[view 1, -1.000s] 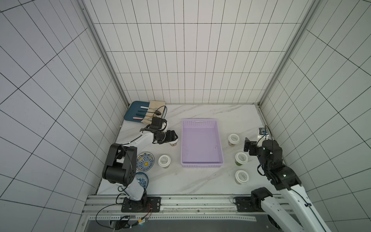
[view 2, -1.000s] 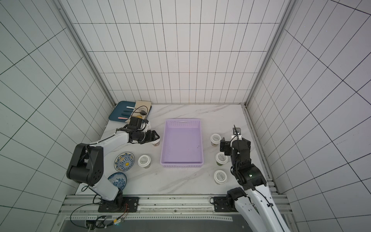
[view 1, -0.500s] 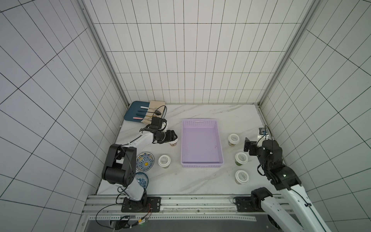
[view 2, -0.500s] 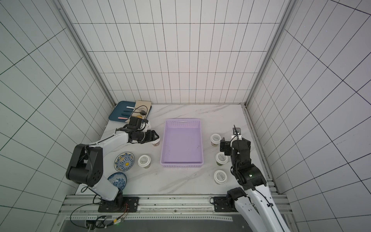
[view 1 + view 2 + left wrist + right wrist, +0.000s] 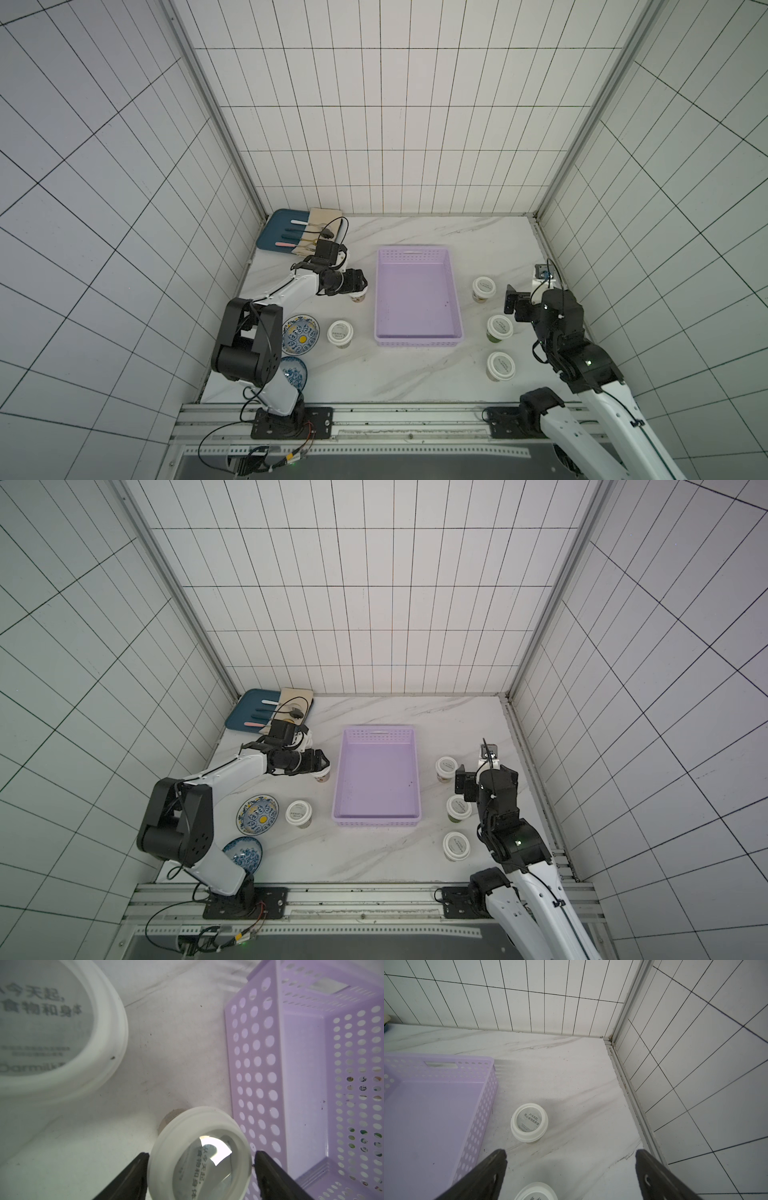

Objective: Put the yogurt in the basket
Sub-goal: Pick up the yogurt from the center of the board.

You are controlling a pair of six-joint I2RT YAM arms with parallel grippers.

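The lilac basket [image 5: 417,303] sits in the middle of the tabletop [image 5: 415,232], and all the yogurt is outside it. The left end effector [image 5: 200,1157] reaches toward the basket's left wall. Its fingers [image 5: 133,1176] are apart on either side of the first cup [image 5: 199,1155], which is on the tabletop just left of the basket. One finger looks to be against the lid's rim and a thin gap shows at the other, so the cup is straddled, not clamped. Its white lid carries grey print, "从今天起," and "食物和身体", partly lost in glare, and a bit of brownish base shows past the lid. The second cup [image 5: 52,1022] looms close in the left wrist view. Its lid reads "今天起,", "食物和身体" and, at the edge, "Oarmilk", with two small blurred lines between. The third cup [image 5: 340,332] stands nearer, left of the basket's near-left corner and just right of a blue-patterned plate [image 5: 301,334].

Right of the basket three more stand in a row: far cup [image 5: 483,286], middle cup [image 5: 500,326] and near cup [image 5: 500,365]. The right end effector [image 5: 571,1153] hovers near the far and middle cups, fingers wide apart and holding nothing. In the right wrist view the far cup's lid reads "从今天起, 关心食物和身体"; the lines under it are too small to read.
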